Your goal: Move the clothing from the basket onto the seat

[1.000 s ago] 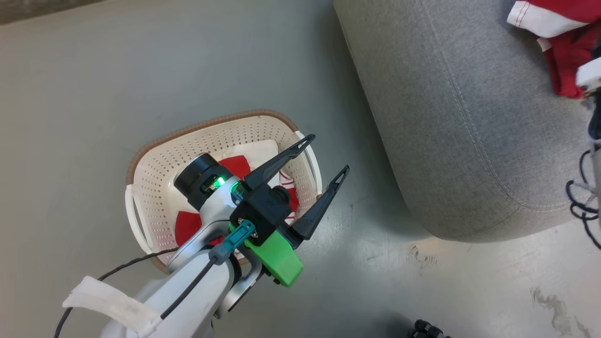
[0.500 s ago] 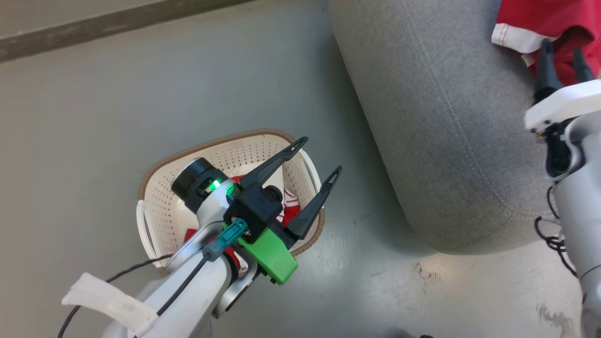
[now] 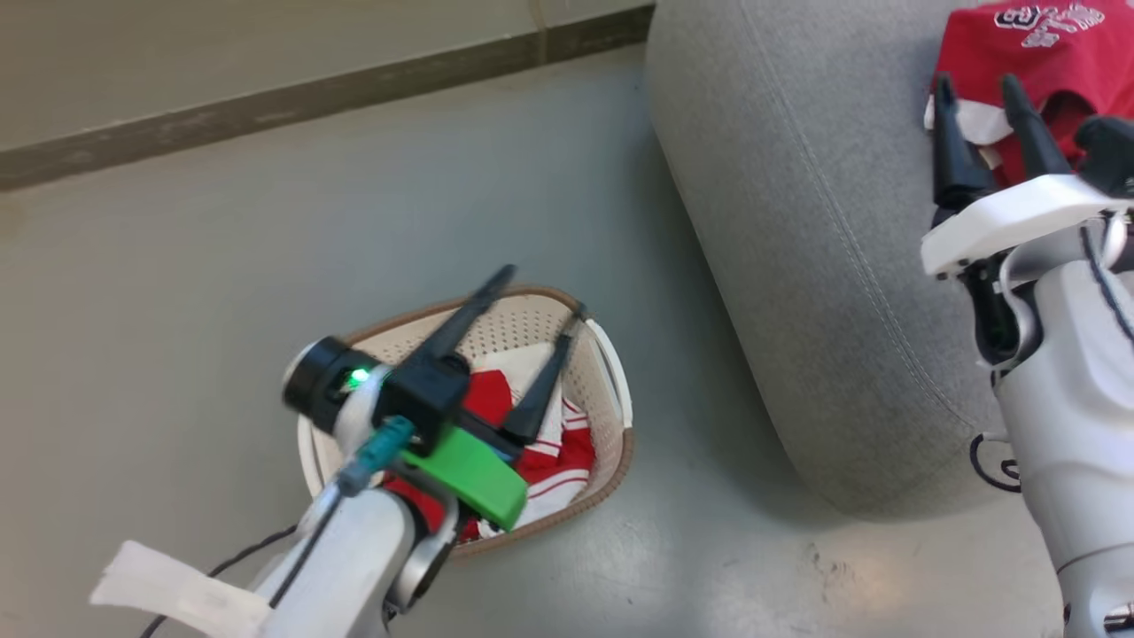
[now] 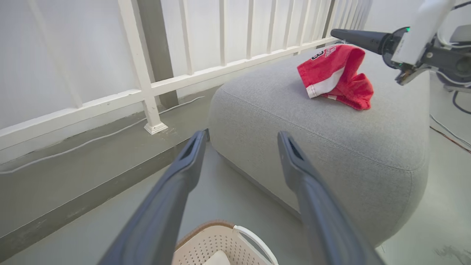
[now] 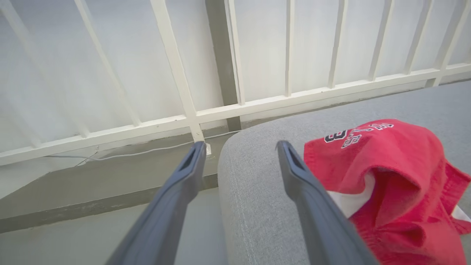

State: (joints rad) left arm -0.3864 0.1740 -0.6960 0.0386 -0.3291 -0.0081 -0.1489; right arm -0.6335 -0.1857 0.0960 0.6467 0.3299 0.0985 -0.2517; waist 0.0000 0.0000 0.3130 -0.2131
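Head view: clothing (image 3: pixel 558 461) low centre in basket (image 3: pixel 523 326); one red garment (image 3: pixel 1028 53) on seat (image 3: pixel 797 221), upper right. Both my jaws released, empty. Fabric looks soft, light; pinch raised fold.

It looks like a home-style corner in a bare indoor test space: a smooth grey painted floor (image 3: pixel 221 266), a white barred railing (image 4: pixel 220 69) before a pale wall (image 5: pixel 140 55), a big grey upholstered seat (image 3: pixel 797 221) and a perforated plastic laundry basket (image 3: pixel 518 330).
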